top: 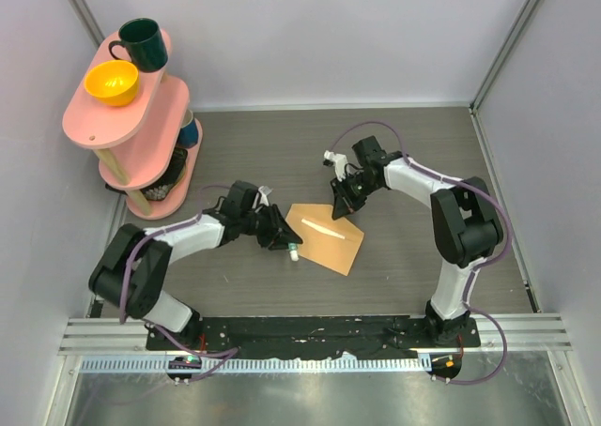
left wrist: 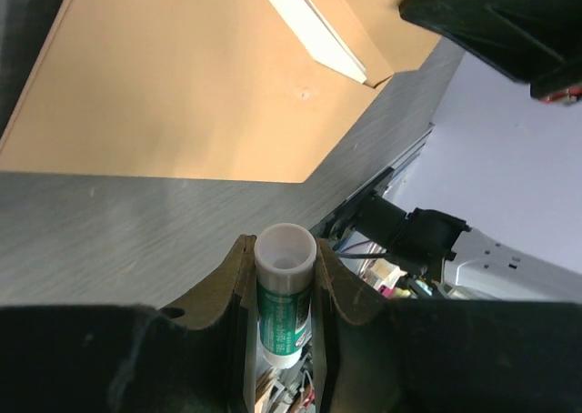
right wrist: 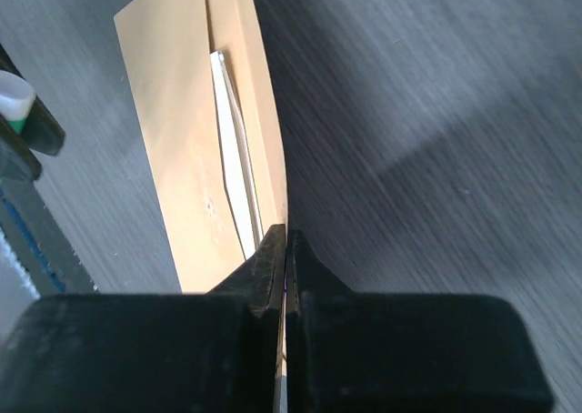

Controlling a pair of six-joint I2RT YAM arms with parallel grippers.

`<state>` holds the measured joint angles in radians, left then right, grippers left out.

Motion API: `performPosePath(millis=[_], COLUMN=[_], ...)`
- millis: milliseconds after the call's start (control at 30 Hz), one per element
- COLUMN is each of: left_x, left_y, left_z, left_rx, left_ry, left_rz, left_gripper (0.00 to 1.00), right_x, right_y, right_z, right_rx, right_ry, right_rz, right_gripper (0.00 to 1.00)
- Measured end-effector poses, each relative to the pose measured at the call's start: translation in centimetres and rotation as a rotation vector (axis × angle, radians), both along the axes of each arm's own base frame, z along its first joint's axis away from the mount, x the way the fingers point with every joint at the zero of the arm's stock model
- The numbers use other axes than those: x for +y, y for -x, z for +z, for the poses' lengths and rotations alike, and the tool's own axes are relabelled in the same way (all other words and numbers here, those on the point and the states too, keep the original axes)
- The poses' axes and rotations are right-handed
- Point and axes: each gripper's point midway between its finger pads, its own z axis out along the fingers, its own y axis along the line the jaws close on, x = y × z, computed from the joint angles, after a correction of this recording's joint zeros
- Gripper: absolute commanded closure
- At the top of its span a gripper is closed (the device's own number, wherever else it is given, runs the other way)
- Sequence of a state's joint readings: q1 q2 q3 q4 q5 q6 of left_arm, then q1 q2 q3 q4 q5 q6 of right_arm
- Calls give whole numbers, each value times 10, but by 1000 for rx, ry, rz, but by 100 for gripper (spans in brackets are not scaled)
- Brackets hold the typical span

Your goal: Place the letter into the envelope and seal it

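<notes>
The right gripper (right wrist: 286,240) has its jaws pressed together on the far edge of the envelope (top: 331,248). A sliver of tan paper is caught between them, in what looks like a hold on the flap to lift or steady it. The envelope lies flat on the bench (top: 423,154) between the two arms. The letter (top: 321,229) sits inside it, with only a narrow pale strip showing at the open mouth. Just beside the envelope's near left edge, the left gripper (left wrist: 284,247) pinches a glue stick (left wrist: 284,304) lengthwise between its jaws. The stick's white end points toward the near side of the bench, seemingly held ready to run along the flap. Insertion appears done, while gluing and folding shut are not. The thin flap could slip or crease under the pinch, and the letter's exposed edge will need to stay clear of the glue line.
</notes>
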<state>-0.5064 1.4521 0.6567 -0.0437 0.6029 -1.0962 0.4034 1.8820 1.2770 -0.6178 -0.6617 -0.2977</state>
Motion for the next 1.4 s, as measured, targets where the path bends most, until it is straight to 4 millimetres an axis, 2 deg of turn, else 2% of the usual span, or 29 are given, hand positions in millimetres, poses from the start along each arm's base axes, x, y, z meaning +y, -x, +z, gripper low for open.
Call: performPosePath(millis=[100,267,467,567,600,700,867,967,1200,1400], left_x=[-11,-26,-28,-26,-26,-25,-22,-22,-22,-22], left_y=[-14,-36,-37,-35,-35,-34,-31,-31,-32,-32], left_z=[-5,-13,-36,-39,-40,-42,-52,-53,-53,-53], left_rx=[17,16,58,66,66,66,88,92,92,93], left_ry=[7,27,-12,-24,-27,-35,-63,-65,-69,-69], left_rz=[-12,-31,-57,-68,-70,-75,-79,-79,-79,-79], left_gripper=[100,100,100,100,100,100,100,100,100,100], right_x=[-4,-13,-23,-26,-26,-25,-19,-17,-6,2], right_y=[-6,-5,-8,-9,-10,-9,4,17,38,49], right_z=[3,-11,-19,-18,-17,-11,-5,-4,-8,-14], right_rx=[-54,-59,-86,-107,-112,-123,-84,-35,71,157], right_ry=[14,61,111,123,123,110,63,44,10,-3], right_rz=[-32,-72,-113,-127,-129,-129,-84,-52,-8,-4], right_gripper=[99,99,99,99,97,82,73,69,52,47])
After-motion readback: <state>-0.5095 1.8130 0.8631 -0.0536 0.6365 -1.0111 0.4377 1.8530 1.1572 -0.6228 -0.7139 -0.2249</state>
